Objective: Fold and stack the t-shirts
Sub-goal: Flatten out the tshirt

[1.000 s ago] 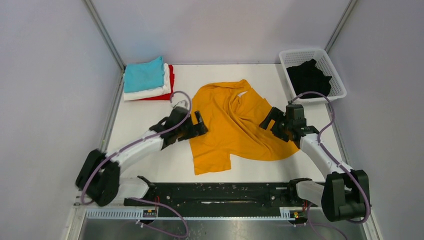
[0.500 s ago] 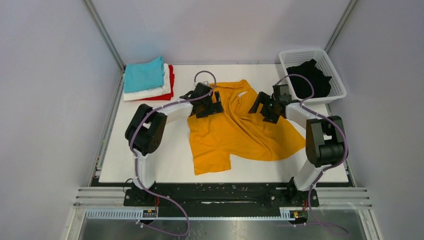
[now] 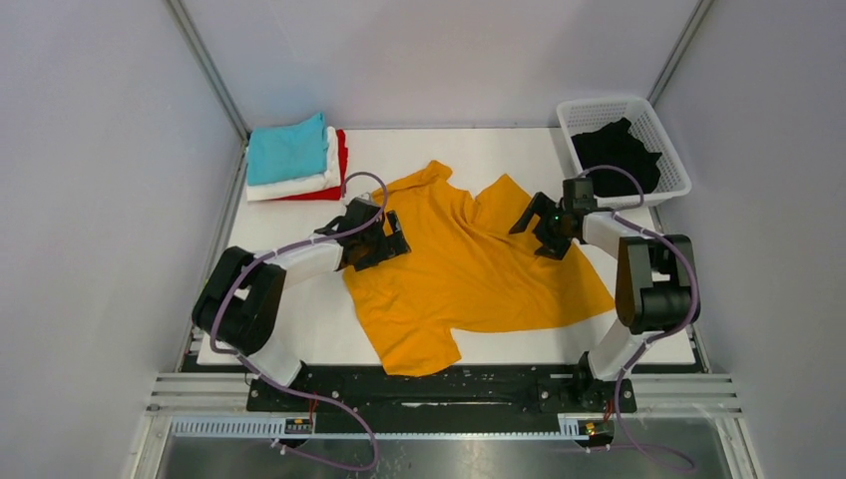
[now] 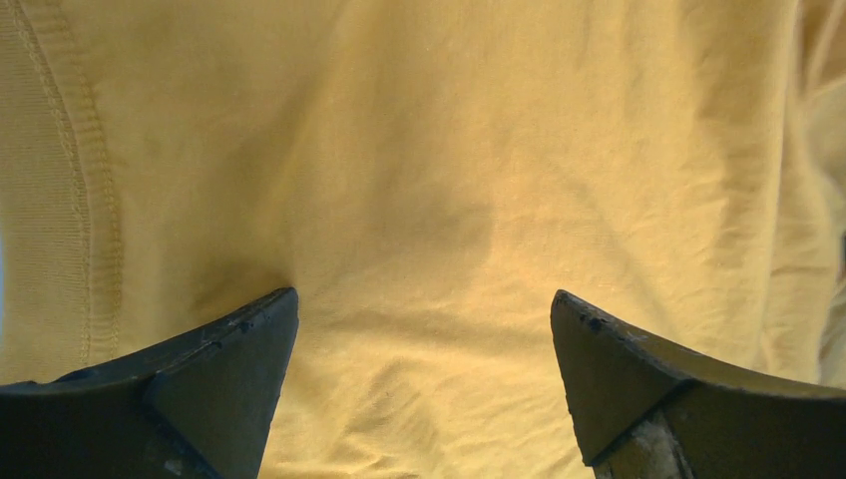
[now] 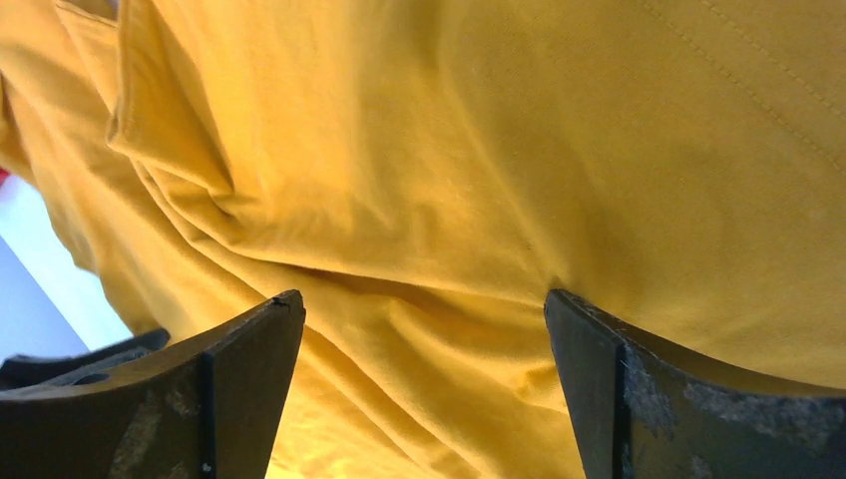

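The mustard-orange t-shirt (image 3: 469,269) lies spread and wrinkled in the middle of the table. It fills the left wrist view (image 4: 429,180) and the right wrist view (image 5: 479,150). My left gripper (image 3: 384,239) is open at the shirt's left edge, its jaws wide over the cloth (image 4: 424,309). My right gripper (image 3: 539,228) is open at the shirt's upper right, jaws spread over folds (image 5: 424,309). Teal (image 3: 287,150), white (image 3: 295,184) and red (image 3: 341,158) t-shirts lie folded in a stack at the back left. A black t-shirt (image 3: 617,155) lies in the basket.
A white lattice basket (image 3: 668,140) stands at the back right corner. Grey walls close in the table on three sides. The arm rail (image 3: 429,384) runs along the near edge. Purple cables loop over both arms.
Both grippers have drawn back and outward from the shirt's far part. The shirt has been pulled flatter and wider, and its lower hem now lies nearer the front edge.
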Tool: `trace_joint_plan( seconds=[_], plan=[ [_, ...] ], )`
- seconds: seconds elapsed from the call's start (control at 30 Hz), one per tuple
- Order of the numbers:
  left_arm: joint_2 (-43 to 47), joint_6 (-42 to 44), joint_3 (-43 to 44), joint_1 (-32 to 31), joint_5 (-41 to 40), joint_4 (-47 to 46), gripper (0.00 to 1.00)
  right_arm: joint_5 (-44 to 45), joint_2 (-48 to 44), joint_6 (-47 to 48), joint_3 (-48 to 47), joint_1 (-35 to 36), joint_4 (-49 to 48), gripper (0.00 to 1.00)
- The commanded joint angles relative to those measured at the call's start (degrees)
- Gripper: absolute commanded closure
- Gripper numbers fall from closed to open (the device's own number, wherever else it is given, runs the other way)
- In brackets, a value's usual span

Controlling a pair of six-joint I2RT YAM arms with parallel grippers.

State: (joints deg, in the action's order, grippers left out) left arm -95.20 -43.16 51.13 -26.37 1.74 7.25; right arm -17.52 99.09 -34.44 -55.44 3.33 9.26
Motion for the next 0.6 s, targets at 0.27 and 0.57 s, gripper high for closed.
trace_joint_plan(
  seconds=[0.27, 0.57],
  plan=[
    [16.8, -1.29, -9.12, 0.61, -6.32, 11.41, 0.01, 10.03, -9.94, 0.46, 6.94, -2.98, 7.79, 0.01],
    [4.85, 5.51, 13.71, 0.53, -4.18, 10.4, 0.01, -9.22, -8.13, 28.05, -12.73, -1.37, 8.75, 0.01]
  ],
)
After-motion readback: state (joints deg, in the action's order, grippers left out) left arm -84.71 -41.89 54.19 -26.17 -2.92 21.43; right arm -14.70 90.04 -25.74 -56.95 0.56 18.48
